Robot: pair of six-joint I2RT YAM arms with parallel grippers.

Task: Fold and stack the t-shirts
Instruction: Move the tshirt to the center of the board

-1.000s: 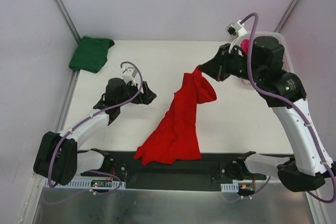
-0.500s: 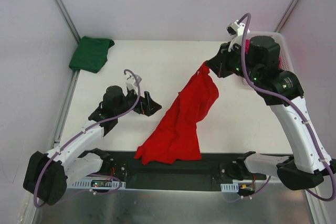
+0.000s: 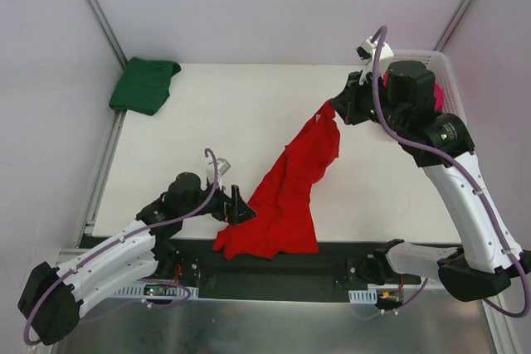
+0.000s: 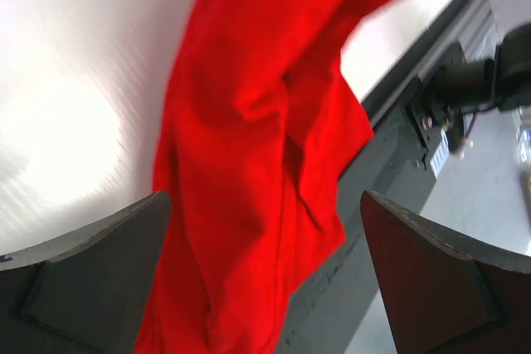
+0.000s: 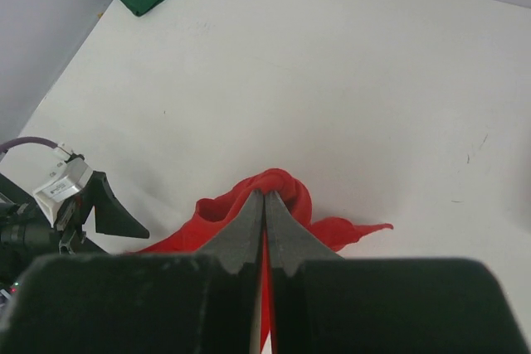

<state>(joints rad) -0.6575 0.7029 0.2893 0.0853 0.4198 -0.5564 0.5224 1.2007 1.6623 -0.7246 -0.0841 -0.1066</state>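
Currently pinching the top end of the red shirt point(image 3: 286, 196) in the right gripper point(image 3: 331, 109), right of centre in the top view, fingers pressed fully together on a bunched fold of cloth (plain in the right wrist view, with red showing on both sides of the closed tips). Holding that end up off the table point(image 3: 232, 113) and letting the rest trail down and to the left as a long, crumpled band. Widening toward the bottom of the frame, with the lower hem lying at the table's near edge and lapping onto the black rail point(image 3: 332, 259) there.

Hovering the left gripper point(image 3: 235, 205) low at lower centre-left, just beside the shirt's lower left edge, fingers spread wide apart and gripping nothing. Looking through that gap in the left wrist view: red folds filling the middle of the frame, white table at the left, dark rail at the right. Touching the cloth or not, cannot tell.

Lying in a compact heap at the upper left corner of the table, well apart from both arms: the green shirt point(image 3: 143, 84). Showing only as slivers at the upper right, mostly hidden behind the right arm, within the outline of the white basket point(image 3: 446, 68): the pink shirt point(image 3: 387, 79).
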